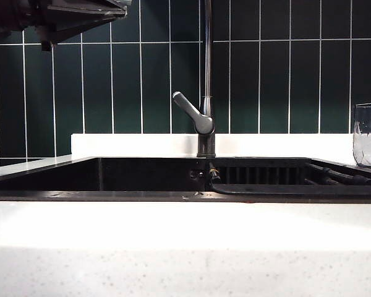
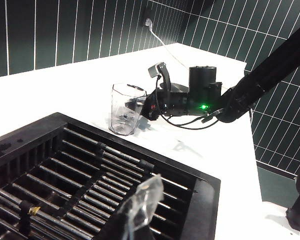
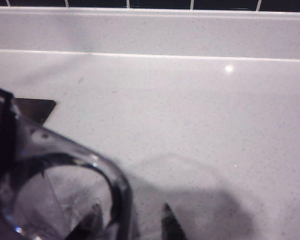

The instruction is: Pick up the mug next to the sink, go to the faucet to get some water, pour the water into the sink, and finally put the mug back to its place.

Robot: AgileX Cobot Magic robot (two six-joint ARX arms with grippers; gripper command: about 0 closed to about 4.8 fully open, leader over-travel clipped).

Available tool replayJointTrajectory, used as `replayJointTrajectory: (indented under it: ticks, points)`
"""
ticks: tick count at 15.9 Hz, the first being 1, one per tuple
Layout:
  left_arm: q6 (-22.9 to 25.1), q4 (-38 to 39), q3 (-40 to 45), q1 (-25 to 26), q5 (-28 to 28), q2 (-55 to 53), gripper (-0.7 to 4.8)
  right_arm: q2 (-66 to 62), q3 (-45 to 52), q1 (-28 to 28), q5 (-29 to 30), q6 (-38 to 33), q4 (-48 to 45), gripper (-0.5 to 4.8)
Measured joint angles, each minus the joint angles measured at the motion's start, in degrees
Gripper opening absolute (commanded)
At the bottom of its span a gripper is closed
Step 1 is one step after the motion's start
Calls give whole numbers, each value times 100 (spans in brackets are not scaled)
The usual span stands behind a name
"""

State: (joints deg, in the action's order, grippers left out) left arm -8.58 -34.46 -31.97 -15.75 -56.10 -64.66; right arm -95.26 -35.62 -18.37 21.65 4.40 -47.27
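Crinkled clear plastic on the left gripper (image 2: 142,205) is sitting nearest the left wrist camera, its fingertips pressed together with nothing between them, hanging over the black ribbed rack (image 2: 75,175) inside the sink (image 2: 205,200). Only the tip is showing; the rest is cut off by the picture's edge.

Beyond the sink's thin dark rim, the mug (image 2: 126,109) is standing upright on the white speckled counter (image 2: 60,95). Its walls are clear, colourless and faceted. The right gripper (image 2: 151,104) is reaching to it from the side. In the right wrist view, two dark fingertips (image 3: 170,222) are standing apart, one on each side of the mug's (image 3: 65,190) curved wall, so the jaws are partly open around it. Whether the fingers are touching the wall, I cannot tell, because the glass is blurred and very close. The black right arm (image 2: 270,70) is stretching away behind, with a small green light on its wrist.

In the exterior view the mug (image 1: 368,135) is standing at the right edge, cut by the frame, on the counter beside the sink (image 1: 142,176). The faucet (image 1: 205,93) is rising as a slim grey metal pipe from a short dark base behind the basin, its lever slanting to the left. Dark green glossy tiles (image 1: 266,80) are covering the wall. Only the left gripper is visible there.
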Motion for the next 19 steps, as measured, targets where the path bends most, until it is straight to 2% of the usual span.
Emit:
replayJointTrajectory:
  ticks: [6, 10, 12, 13, 19]
  points:
    - [17, 0, 0, 0, 0, 0, -6, 0, -2, 0, 114, -2, 0, 160]
    - [22, 0, 0, 0, 0, 0, -6, 0, -2, 2, 223, -2, 4, 190]
    - [22, 0, 0, 0, 0, 0, -6, 0, -2, 0, 238, 0, 17, 280]
    - [22, 0, 0, 0, 0, 0, -6, 0, 0, 0, 232, 0, 22, 288]
    - [109, 127, 0, 0, -4, 0, -6, 155, 0, -4, 214, 2, 223, 283]
